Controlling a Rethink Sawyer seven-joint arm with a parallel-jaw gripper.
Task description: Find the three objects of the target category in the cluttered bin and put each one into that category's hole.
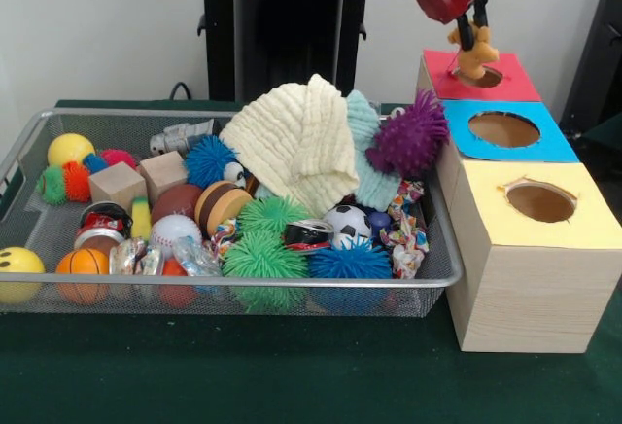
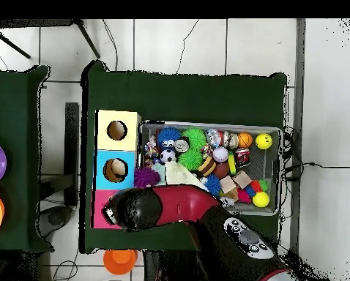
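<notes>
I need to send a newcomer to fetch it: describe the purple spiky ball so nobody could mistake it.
Start at the wide silver wire-mesh bin and go to the end beside the pale wooden box. The purple spiky rubber ball sits high against the pale blue knitted cloth. The other spiky balls are green, blue or orange.

- The bin: silver wire mesh, shiny metal rim.
- The box: pale wood with visible grain; its three holes have matt red, blue and yellow surrounds.
- Cream cloth: soft, ribbed knit.
- Purple ball: spiky rubber.
- The surface: matt dark green cloth.
</notes>
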